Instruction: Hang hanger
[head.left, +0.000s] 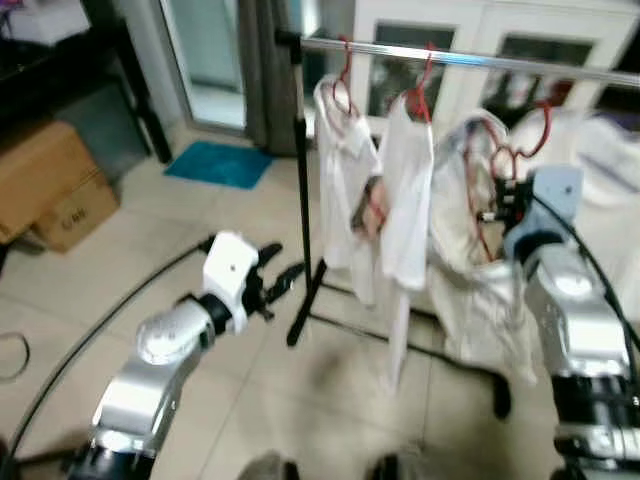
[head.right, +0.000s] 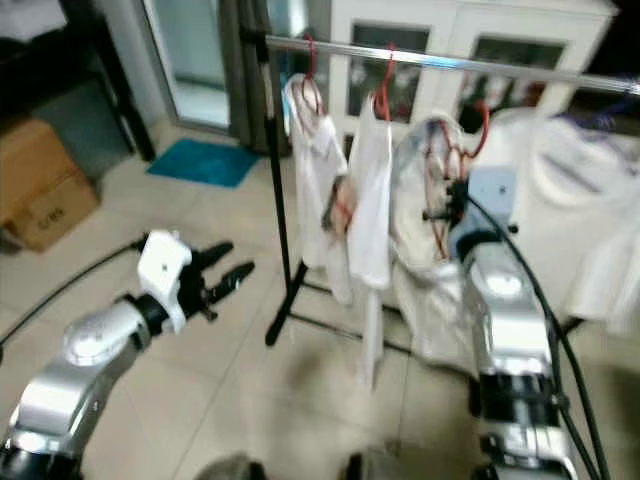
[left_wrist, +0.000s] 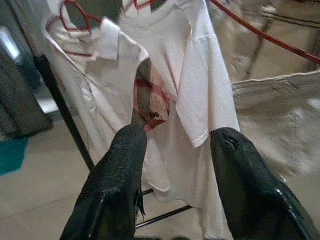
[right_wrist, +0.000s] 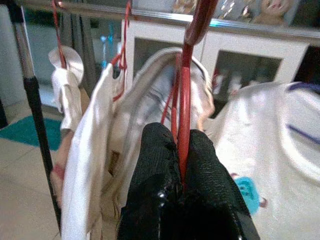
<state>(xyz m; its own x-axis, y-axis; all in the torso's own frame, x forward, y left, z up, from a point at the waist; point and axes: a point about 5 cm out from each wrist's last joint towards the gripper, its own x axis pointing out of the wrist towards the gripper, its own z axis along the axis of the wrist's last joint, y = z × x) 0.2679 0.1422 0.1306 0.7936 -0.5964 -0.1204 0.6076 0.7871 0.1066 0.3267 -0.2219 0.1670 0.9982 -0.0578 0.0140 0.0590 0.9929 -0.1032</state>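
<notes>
A chrome clothes rail (head.left: 470, 60) crosses the upper scene on a black stand (head.left: 303, 200). Two white shirts (head.left: 385, 190) hang from it on red hangers (head.left: 345, 85). My right gripper (right_wrist: 181, 150) is shut on the stem of a third red hanger (right_wrist: 184, 105) carrying a white garment (head.left: 470, 290). That hanger's hook (right_wrist: 200, 20) is up at rail height, just in front of the rail; contact cannot be told. My left gripper (head.left: 275, 280) is open, low and left of the stand, holding nothing. Its fingers (left_wrist: 117, 190) point toward the hung shirts.
More white clothes (head.left: 610, 180) hang at the right end of the rail. White cabinets with glass doors (head.left: 500, 50) stand behind. A cardboard box (head.left: 50, 185) and a teal mat (head.left: 220, 163) lie on the tiled floor at left. A black cable (head.left: 90, 335) curves past my left arm.
</notes>
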